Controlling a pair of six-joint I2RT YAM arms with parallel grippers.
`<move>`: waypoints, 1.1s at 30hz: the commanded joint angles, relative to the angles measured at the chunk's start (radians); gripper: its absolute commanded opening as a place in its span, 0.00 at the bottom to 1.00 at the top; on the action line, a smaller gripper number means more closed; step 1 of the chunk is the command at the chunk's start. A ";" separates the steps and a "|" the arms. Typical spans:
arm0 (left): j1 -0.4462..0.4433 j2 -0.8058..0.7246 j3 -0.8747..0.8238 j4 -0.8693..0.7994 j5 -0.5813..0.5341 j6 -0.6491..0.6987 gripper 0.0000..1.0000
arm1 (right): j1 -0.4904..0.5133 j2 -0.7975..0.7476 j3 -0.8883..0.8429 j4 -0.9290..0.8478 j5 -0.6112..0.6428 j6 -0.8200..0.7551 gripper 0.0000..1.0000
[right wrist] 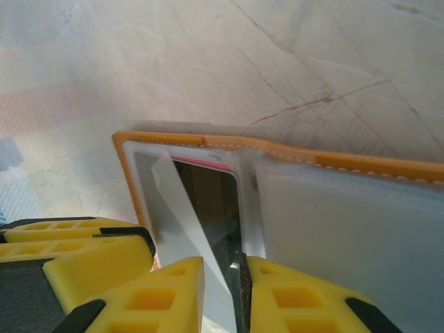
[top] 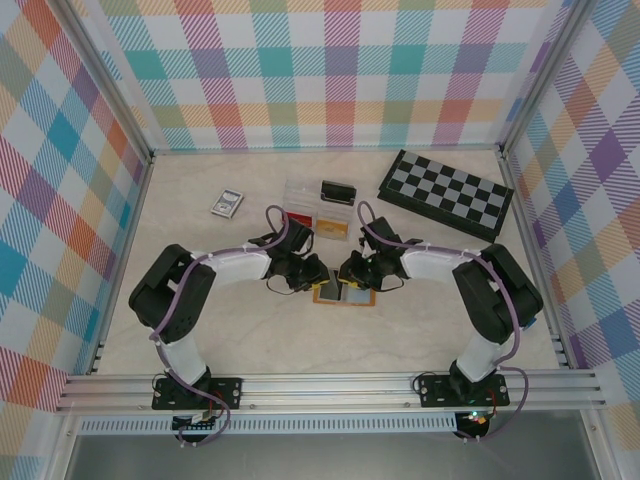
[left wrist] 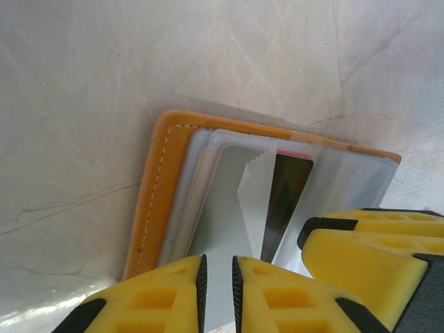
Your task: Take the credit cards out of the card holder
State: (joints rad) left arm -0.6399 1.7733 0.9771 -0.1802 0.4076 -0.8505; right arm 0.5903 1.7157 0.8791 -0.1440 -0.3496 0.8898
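Bright, even light comes from overhead, so the pale table [top: 250, 335] carries only soft, faint shadows, while in the close wrist views the card holder's [left wrist: 154, 194] clear sleeves throw back a milky glare and the yellow fingers [left wrist: 291, 298] nearest the lens look soft and slightly blurred.

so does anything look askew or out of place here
Nothing looks spilled or damaged. The chessboard lies at an angle to the table edges at the far right. The open card holder has its clear sleeves fanned unevenly rather than stacked flush.
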 commanded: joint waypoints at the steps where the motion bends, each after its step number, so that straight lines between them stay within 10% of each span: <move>1: -0.012 0.023 0.020 0.000 0.017 -0.015 0.17 | 0.005 0.021 0.026 -0.013 -0.009 -0.020 0.22; 33: -0.006 -0.028 0.063 -0.222 -0.072 0.079 0.15 | 0.005 -0.013 0.023 -0.079 0.039 -0.109 0.04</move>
State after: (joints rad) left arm -0.6399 1.7924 1.0130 -0.2584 0.3866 -0.8356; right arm 0.5896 1.7317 0.8852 -0.1604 -0.3473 0.8219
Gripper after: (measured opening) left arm 0.148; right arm 0.051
